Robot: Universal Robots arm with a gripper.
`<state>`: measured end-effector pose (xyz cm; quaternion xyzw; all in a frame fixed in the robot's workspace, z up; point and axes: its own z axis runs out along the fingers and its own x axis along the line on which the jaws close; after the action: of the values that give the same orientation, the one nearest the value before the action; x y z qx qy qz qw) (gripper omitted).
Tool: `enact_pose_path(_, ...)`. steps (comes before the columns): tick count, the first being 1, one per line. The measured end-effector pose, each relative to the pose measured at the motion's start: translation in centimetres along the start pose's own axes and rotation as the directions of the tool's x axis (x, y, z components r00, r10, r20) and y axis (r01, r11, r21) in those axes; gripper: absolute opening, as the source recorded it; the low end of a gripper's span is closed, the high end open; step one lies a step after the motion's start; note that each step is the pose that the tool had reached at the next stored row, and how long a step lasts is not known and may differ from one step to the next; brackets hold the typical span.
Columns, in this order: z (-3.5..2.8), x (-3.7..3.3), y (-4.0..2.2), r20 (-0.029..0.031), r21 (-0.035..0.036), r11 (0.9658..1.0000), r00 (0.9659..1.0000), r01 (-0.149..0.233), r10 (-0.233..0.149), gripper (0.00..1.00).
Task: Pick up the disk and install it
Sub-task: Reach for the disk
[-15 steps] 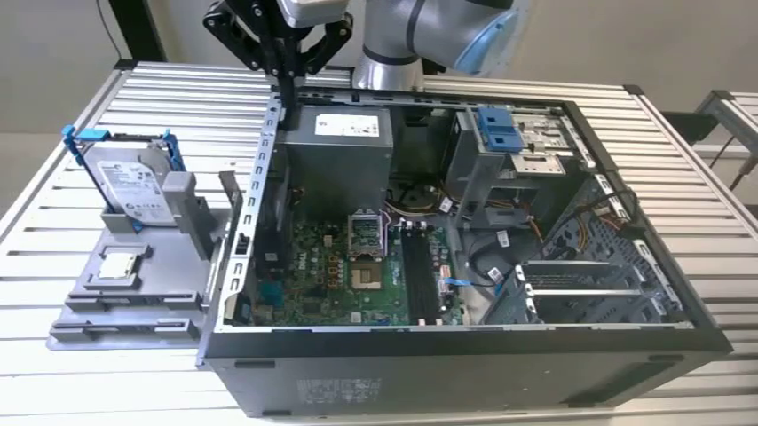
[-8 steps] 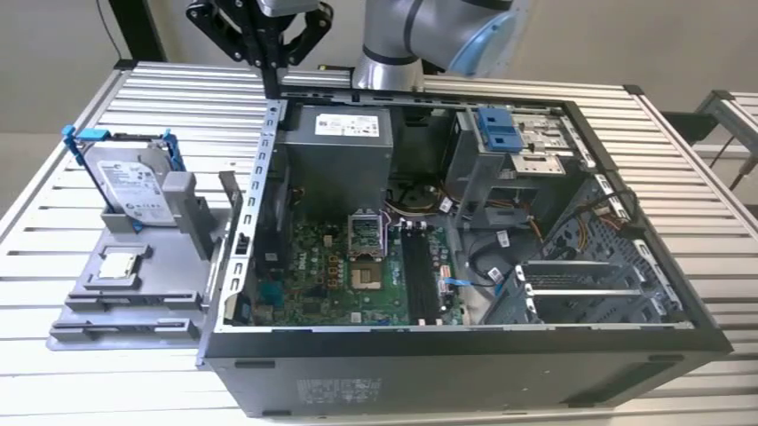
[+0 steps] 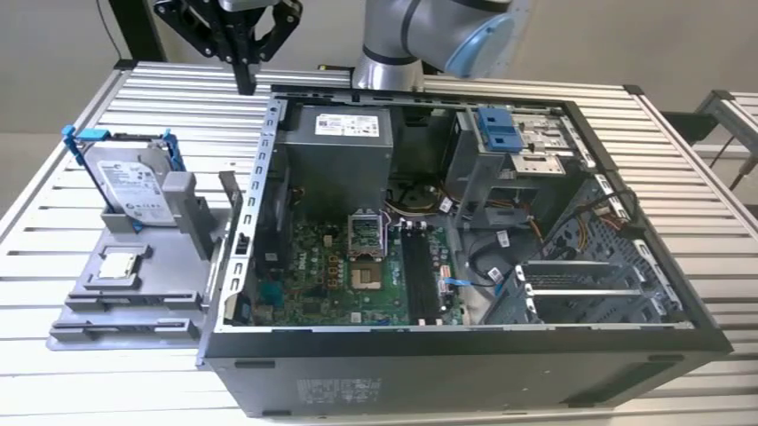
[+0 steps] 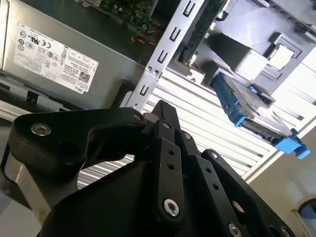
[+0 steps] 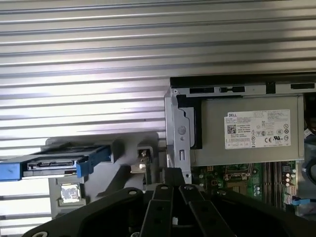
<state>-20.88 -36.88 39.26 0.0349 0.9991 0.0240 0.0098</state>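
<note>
Disk (image 3: pixel 126 183) leans in grey stand (image 3: pixel 193 213); tool (image 3: pixel 245 86) hangs well apart, jaws together

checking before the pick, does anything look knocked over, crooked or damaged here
Nothing stands out. The silver-grey hard drive in its blue carrier rail leans in the grey plastic stand, seated rather than fallen. The open black computer case lies flat on the slatted metal table, with no visible damage.

You find a white label (image 5: pixel 256 129) with black print, a square code and round marks on the power supply (image 5: pixel 212 140) in the first wrist view. The disk (image 3: pixel 113 160), near the table's (image 3: pixel 35 222) edge at the exterior view's left, bears a printed label (image 3: pixel 133 197) you cannot read.
</note>
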Motion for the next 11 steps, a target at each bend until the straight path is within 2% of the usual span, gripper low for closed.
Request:
enact_pose_path(6,-0.03,1.53,-0.1,-0.0057,-0.0004,1.0,1.0,0.002,-0.002,0.0)
enact_pose_path(11,0.0,3.42,-0.23,-0.0059,-0.0004,1.0,1.0,0.004,-0.004,0.0)
